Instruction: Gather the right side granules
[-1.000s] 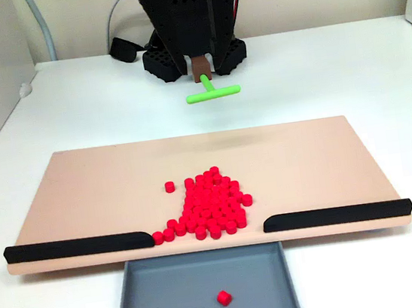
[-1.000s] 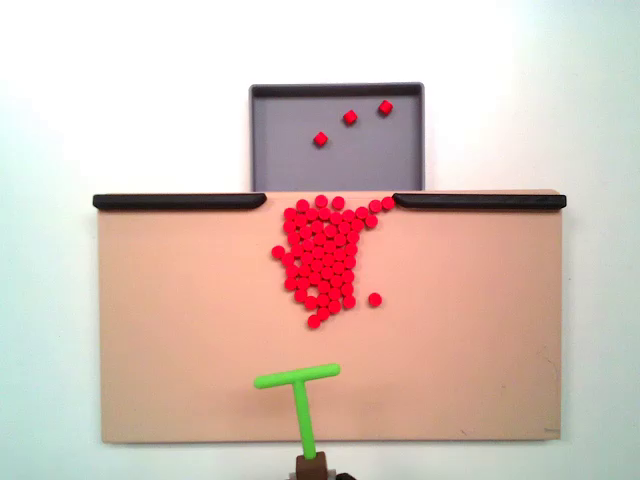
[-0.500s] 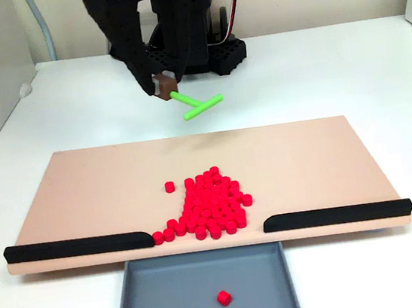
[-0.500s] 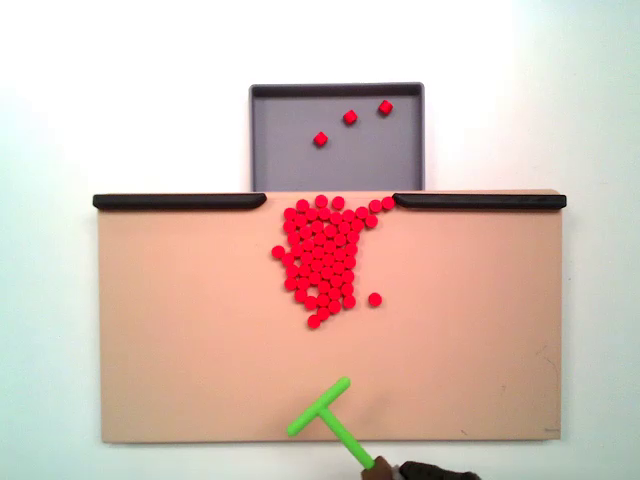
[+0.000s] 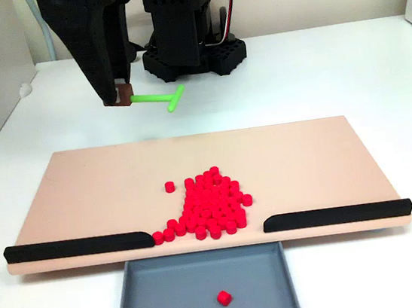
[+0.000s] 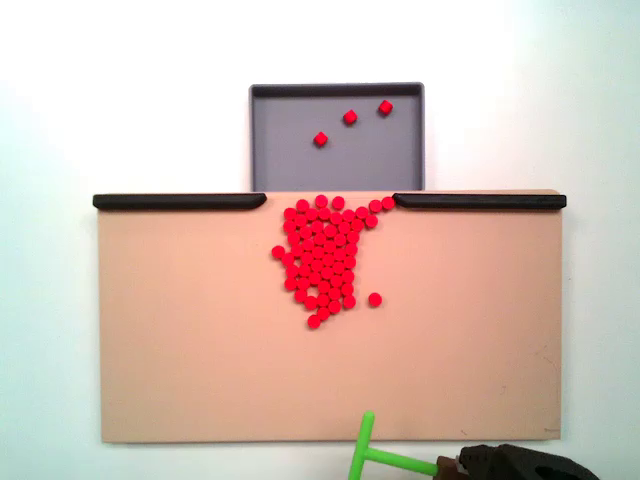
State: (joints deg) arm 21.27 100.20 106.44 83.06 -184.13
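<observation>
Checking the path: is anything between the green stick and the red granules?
Nothing visible. Bare board lies between the green T-stick, held in the gripper, and the granules; the gap toward the grey tray is open.

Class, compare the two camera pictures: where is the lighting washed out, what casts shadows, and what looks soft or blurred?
In the top-down fixed view, the white table is overexposed, nearly featureless, and the claw is dark and soft at the bottom edge. In the front fixed view, lighting is even; the green stick leaves a faint shadow on the beige board; the granules stay sharp.
</observation>
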